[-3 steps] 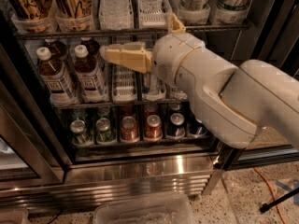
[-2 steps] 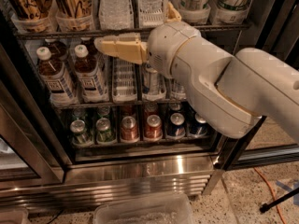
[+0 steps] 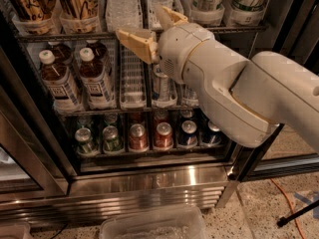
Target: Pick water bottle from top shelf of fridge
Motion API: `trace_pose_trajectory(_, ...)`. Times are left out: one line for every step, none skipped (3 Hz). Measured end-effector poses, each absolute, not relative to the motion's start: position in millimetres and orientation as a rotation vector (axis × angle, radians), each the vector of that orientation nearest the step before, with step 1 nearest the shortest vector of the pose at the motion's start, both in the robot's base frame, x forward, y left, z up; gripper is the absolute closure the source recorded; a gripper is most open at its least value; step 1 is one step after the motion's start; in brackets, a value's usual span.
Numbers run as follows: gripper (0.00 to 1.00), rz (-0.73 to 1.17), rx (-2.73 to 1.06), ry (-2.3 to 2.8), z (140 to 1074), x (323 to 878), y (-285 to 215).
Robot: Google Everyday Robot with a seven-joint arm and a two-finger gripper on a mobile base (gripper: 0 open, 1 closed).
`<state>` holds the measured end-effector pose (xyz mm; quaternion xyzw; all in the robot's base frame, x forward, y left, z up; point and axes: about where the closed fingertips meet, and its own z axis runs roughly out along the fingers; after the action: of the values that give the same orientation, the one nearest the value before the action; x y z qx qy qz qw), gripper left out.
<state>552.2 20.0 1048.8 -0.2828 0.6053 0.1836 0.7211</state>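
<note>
As the arm has been raised from middle-rack height over the last second, the pincer is now logged at rack level, 11 o'clock of centre, released, fingers spread, nothing held. The bottle is recorded upright on the top shelf of the fridge, at 12 o'clock, just above the pincer. Approach is judged under way; no grasp is yet made.
</note>
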Motion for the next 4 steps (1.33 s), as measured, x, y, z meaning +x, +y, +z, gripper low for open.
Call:
trace_pose_trajectory(0.18, 0.409, -0.635, 1.334, 1052, 554, 24)
trace_pose_trajectory(0.18, 0.413, -0.643, 1.333, 1053, 557, 27)
trace_pose_trajectory(0.17, 0.43, -0.645, 1.322, 1054, 567, 35)
trace_pose_trajectory(0.28, 0.444, -0.639, 1.306, 1057, 578, 39)
